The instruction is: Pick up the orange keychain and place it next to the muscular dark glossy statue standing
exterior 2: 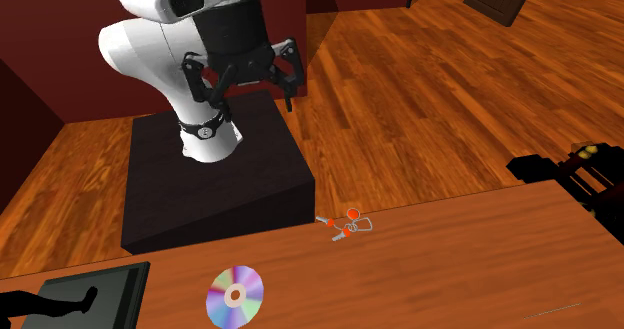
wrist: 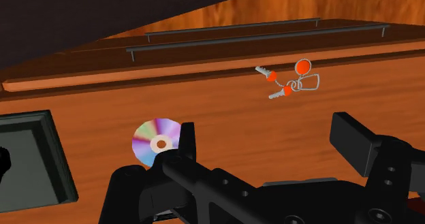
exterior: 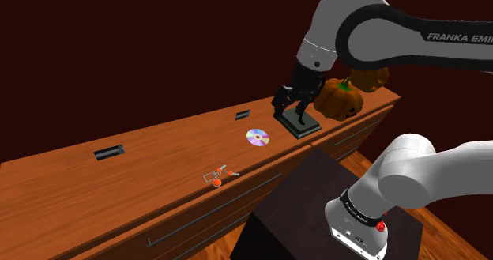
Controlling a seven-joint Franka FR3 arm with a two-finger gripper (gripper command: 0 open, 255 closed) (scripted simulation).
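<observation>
The orange keychain (exterior: pixel 217 176), a wire ring with two small keys and orange tags, lies on the wooden desk (exterior: pixel 158 163) near its front edge. It also appears as keychain (exterior 2: pixel 346 223) and keychain (wrist: pixel 289 80). The dark glossy statue (exterior: pixel 299 112) stands on a dark square base (exterior: pixel 301 125) further along the desk; a corner of that base (exterior 2: pixel 85 297) shows across the table. My gripper (exterior 2: pixel 250 92) hangs open high above the desk, well away from the keychain. In the wrist view the gripper (wrist: pixel 267 129) holds nothing, its fingers (wrist: pixel 185 137) wide apart.
A shiny disc (exterior: pixel 257 137) lies between keychain and statue, also seen as disc (exterior 2: pixel 235 297). Two pumpkins (exterior: pixel 340 99) sit behind the statue at the desk's end. Two dark slots (exterior: pixel 109 151) are set in the desktop. The dark stand box (exterior 2: pixel 215 177) sits before the drawers.
</observation>
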